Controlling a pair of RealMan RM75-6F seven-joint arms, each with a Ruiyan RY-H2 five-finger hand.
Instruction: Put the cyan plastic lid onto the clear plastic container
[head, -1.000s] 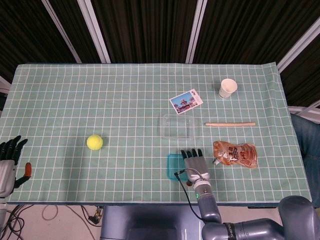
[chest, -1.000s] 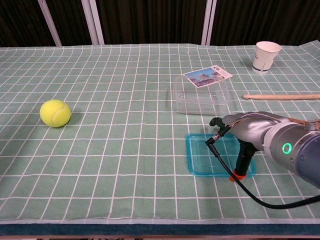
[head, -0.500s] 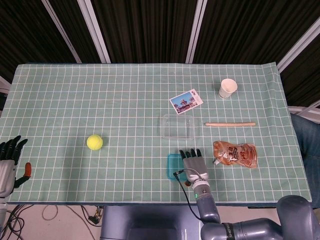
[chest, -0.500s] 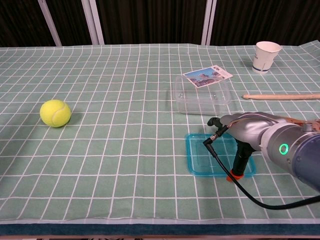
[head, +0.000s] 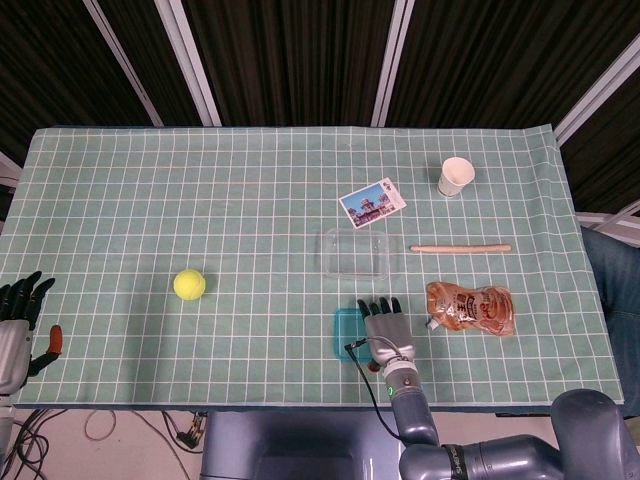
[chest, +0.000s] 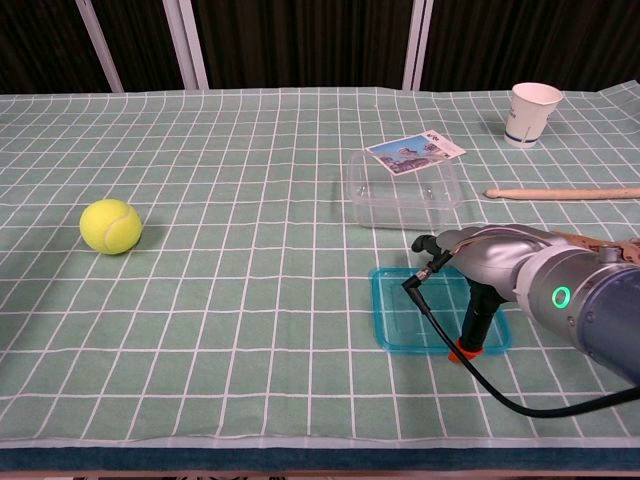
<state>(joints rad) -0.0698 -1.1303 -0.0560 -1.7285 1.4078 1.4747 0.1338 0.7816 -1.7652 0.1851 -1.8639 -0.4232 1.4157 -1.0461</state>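
The right hand (head: 386, 325) rests flat on the lid (chest: 412, 311), fingers spread, thumb tip at the near edge. The lid lies on the bench (head: 200, 190) at six o'clock from the container (head: 355, 252). Thin and flat, it may skid rather than lift.

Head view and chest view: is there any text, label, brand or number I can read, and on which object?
None is legible.
White paper cup: dark marks on its side, too small to read.
Picture postcard: building photo, any caption too blurred.
Orange-brown snack pouch: printing too small to read.
Right arm: a green lit ring, no lettering.
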